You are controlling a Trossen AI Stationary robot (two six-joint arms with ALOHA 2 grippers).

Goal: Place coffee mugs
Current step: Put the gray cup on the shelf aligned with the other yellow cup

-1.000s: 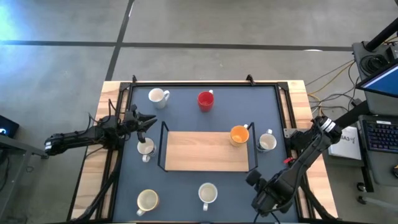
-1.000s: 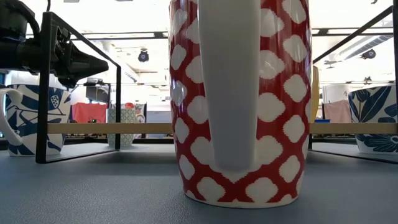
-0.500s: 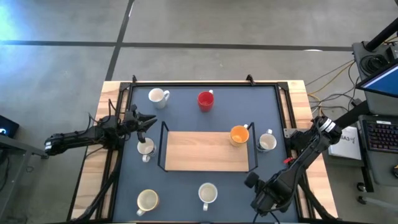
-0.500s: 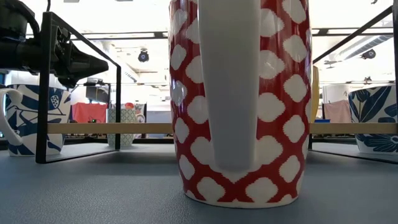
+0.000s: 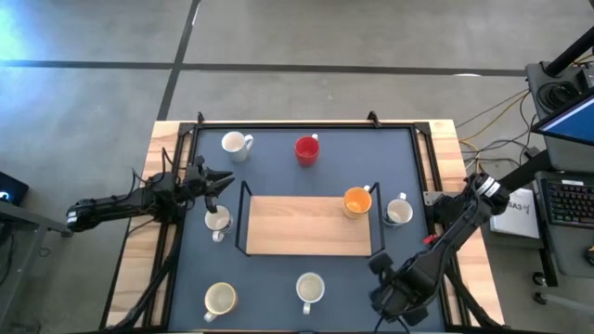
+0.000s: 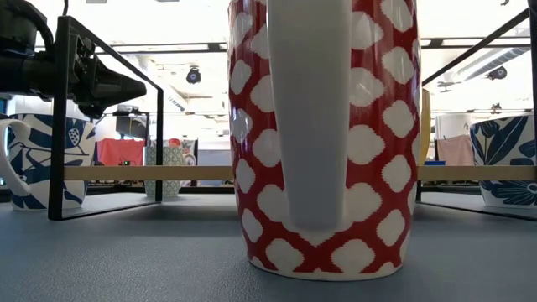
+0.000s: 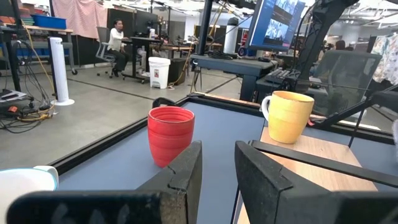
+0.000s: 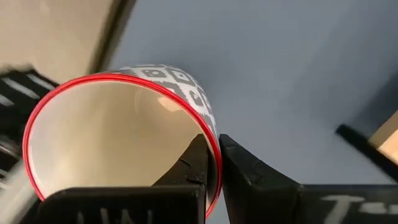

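Several coffee mugs stand on the dark mat: a white one (image 5: 236, 143), a red one (image 5: 307, 148), a white one (image 5: 217, 220), a white one (image 5: 399, 211), a cream one (image 5: 220, 299) and a white one (image 5: 310, 289). An orange mug (image 5: 357, 201) stands on the wooden shelf (image 5: 306, 227). My right gripper (image 5: 382, 278), near the table's near right corner, is shut on a red-rimmed grey-patterned mug (image 8: 118, 143), which the arm hides from above. My left gripper (image 5: 218, 181) hovers open at the left, with nothing between its fingers (image 7: 186, 171). My right gripper pinches the patterned mug's rim (image 8: 214, 146) between its two fingers, one finger inside the mug and one outside against the wall. The fingers come from above, pointing down into the mouth. Whether the mug stands on the mat or hangs clear, I cannot tell.
A black wire frame (image 5: 243, 218) surrounds the wooden shelf at the mat's middle. A red-and-white patterned mug (image 6: 323, 134) stands close before the low camera, with blue floral mugs at left (image 6: 33, 159) and right (image 6: 503, 159). Raised black rails (image 5: 306, 125) edge the mat.
My right gripper has shut on the patterned mug's rim while staying near the table's near right corner. The mugs on the mat and the shelf have kept their places.
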